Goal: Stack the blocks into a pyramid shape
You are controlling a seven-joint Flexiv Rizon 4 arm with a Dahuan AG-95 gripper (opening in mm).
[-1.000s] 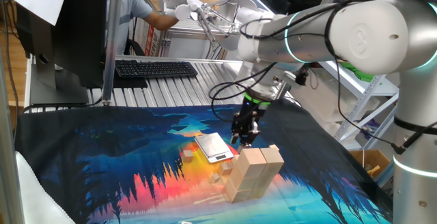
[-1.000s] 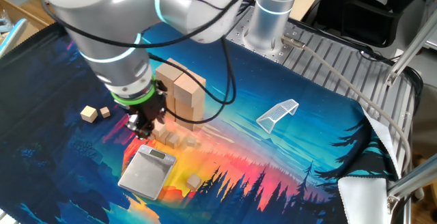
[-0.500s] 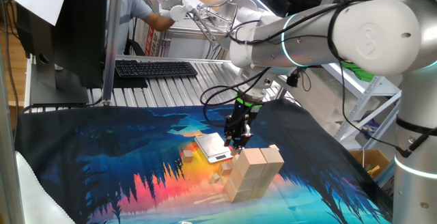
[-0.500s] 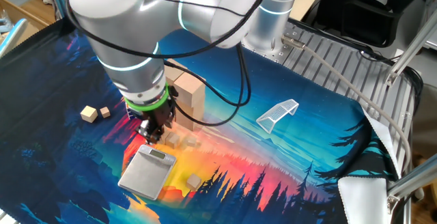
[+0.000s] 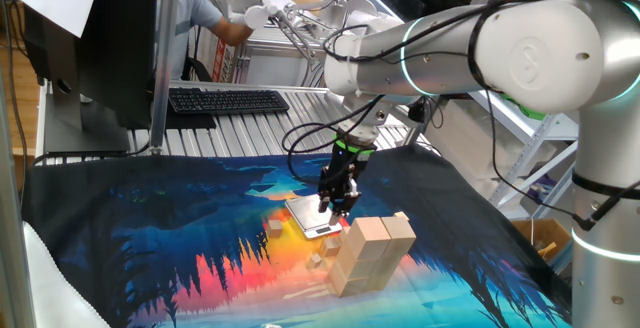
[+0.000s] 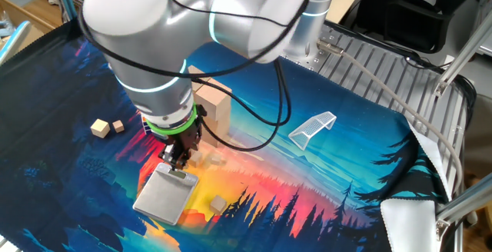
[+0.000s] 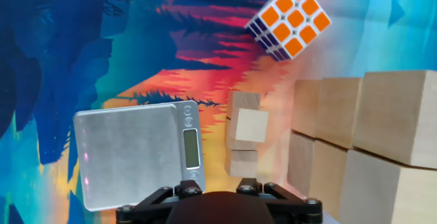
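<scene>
Robot gripper [image 6: 178, 158] hangs pointing down, between a silver scale [image 7: 130, 152] and small wooden cubes [image 7: 247, 132]

Its jaws stand fairly narrow; whether they hold anything cannot be told. Larger blocks [image 5: 372, 252] sit stacked just beside, probably the pyramid's base, so the loose cubes nearby look handy for the next pick

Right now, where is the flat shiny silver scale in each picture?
One fixed view: the flat silver-grey rectangular scale lies mid-picture, just under the gripper.
The other fixed view: it lies lower left, below the gripper.
Hand view: it fills the lower left, display on its right.
Shared landmark: the stack of big pale wooden blocks beside it.
</scene>
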